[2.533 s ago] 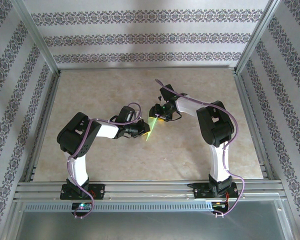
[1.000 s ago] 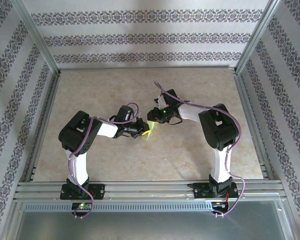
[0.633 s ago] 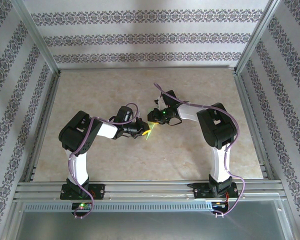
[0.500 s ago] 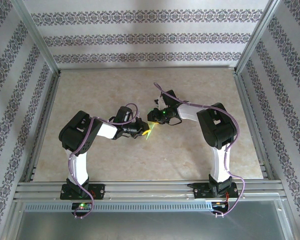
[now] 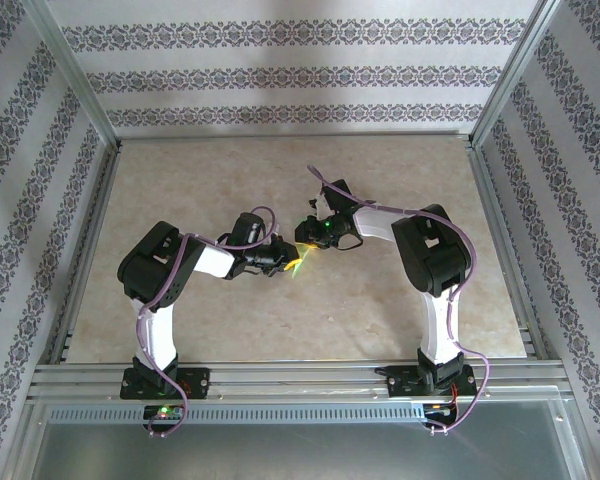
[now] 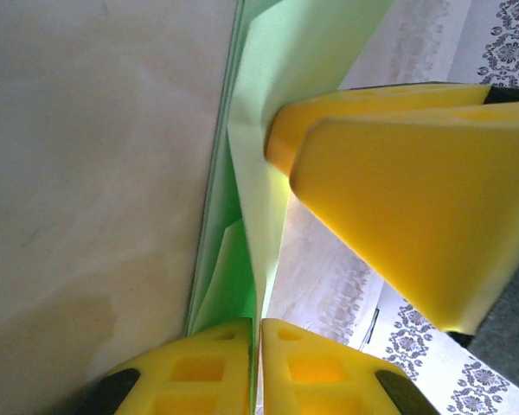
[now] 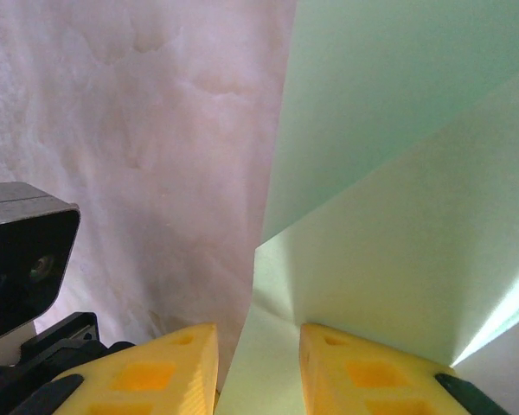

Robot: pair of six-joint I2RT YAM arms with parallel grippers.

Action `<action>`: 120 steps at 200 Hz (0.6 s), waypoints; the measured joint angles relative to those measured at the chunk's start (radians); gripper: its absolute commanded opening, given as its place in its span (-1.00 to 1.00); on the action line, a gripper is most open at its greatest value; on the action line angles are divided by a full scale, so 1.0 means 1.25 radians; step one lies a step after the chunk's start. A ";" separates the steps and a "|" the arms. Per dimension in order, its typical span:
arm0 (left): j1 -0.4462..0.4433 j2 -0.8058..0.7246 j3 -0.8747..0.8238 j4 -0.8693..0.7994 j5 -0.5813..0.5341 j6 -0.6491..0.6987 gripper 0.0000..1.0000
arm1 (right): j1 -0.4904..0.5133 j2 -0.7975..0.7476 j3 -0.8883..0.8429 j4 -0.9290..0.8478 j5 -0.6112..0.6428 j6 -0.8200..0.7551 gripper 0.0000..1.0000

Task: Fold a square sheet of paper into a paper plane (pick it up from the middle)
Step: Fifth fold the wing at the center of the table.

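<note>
The light green paper [image 5: 298, 262] is folded into several layers and held on edge just above the table, mid-scene. My left gripper [image 5: 283, 260] is shut on its lower edge; in the left wrist view the paper [image 6: 272, 95] runs up from between the closed yellow fingertips [image 6: 209, 373]. My right gripper [image 5: 306, 240] comes in from the right and stands open around the paper's other end. In the right wrist view a folded flap [image 7: 398, 216] lies in the gap between its spread fingers [image 7: 169, 372]. The right gripper's yellow fingers [image 6: 398, 190] sit against the paper in the left wrist view.
The beige marble-look tabletop [image 5: 310, 320] spreads around both arms. Patterned walls and aluminium frame rails [image 5: 280, 378] bound the workspace. The left arm's black wrist camera housing [image 7: 17, 251] shows close at the left of the right wrist view.
The right gripper has moved slightly leftward, closing in on the left gripper and the paper. The left gripper has kept its hold and barely moved.
</note>
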 measured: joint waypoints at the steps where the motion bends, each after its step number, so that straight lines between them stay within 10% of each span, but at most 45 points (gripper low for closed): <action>1: 0.000 0.000 0.000 0.000 0.000 0.000 -0.72 | 0.000 0.000 0.000 0.000 0.000 0.000 -0.35; 120: 0.000 -0.039 -0.040 -0.007 -0.008 0.000 -0.69 | -0.001 0.007 0.013 -0.016 0.005 0.006 -0.35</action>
